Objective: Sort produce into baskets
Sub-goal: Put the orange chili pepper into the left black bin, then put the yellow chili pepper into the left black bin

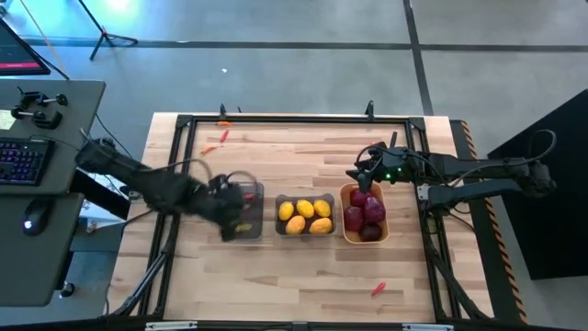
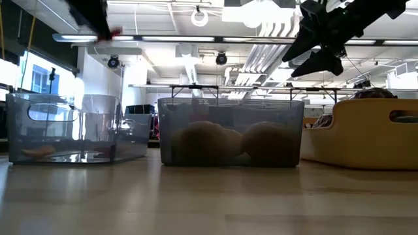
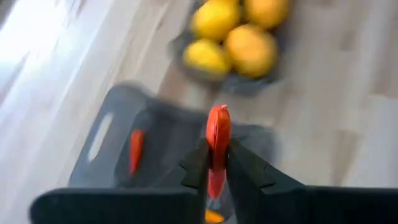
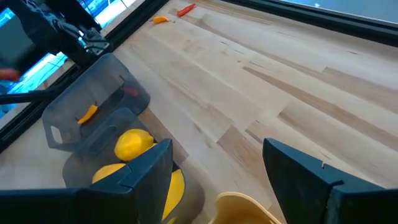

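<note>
Lemons and apples sit sorted, the left gripper pinches a pepper above the left bin, the right gripper waits open, and loose peppers lie scattered on the table.

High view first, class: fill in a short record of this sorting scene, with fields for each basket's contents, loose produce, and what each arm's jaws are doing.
left grey basket: orange pepper piece inside
middle grey basket: lemons
orange basket: red apples
loose peppers: three at far edge, one near edge
left gripper: above left basket, jaws shut on red pepper
right gripper: above orange basket's far end, jaws open, empty
</note>
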`<state>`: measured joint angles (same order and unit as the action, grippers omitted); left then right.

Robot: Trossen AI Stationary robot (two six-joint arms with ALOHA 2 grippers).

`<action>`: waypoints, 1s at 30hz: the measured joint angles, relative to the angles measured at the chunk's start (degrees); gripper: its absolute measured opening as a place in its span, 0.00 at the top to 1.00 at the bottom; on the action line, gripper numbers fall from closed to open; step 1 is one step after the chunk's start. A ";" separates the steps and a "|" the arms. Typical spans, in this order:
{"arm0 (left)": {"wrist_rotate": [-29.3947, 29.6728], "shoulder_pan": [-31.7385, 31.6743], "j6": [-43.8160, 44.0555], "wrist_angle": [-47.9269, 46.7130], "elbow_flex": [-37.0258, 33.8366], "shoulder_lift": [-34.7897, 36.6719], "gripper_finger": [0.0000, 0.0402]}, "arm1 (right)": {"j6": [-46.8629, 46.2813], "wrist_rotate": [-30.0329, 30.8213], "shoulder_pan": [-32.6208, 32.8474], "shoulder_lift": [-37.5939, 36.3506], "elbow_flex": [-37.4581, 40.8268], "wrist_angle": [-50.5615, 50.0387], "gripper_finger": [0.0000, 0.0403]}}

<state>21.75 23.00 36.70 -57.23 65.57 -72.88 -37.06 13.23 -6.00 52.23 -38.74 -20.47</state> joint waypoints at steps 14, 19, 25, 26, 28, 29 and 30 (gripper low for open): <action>-8.34 -17.63 2.19 1.85 -2.53 -1.08 0.46 | 3.67 0.58 0.85 -3.73 -0.39 1.99 0.40; -3.50 -21.24 3.23 2.17 3.11 -1.03 0.41 | -7.98 9.44 -3.91 -3.80 -2.40 -10.40 0.40; -1.68 -28.59 3.14 6.65 3.38 -1.46 0.40 | -4.94 2.60 -22.61 7.10 -4.98 -21.59 0.40; -1.50 -29.99 2.69 7.94 3.38 -1.72 0.40 | -3.71 1.14 -25.04 9.51 -5.23 -21.74 0.40; -1.69 -32.89 0.13 10.25 3.38 -2.36 0.40 | -1.21 -0.07 -28.83 14.33 -5.63 -21.25 0.40; -2.07 -34.14 -1.32 11.44 3.38 -2.66 0.40 | 0.04 -0.20 -30.42 16.60 -5.92 -20.67 0.40; -2.68 -35.47 -2.92 12.61 3.38 -2.88 0.40 | 1.16 -0.29 -31.86 18.83 -6.33 -20.13 0.40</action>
<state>19.08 -12.47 33.78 -44.61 68.95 -75.76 -35.89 12.93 -37.86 71.05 -45.07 -40.60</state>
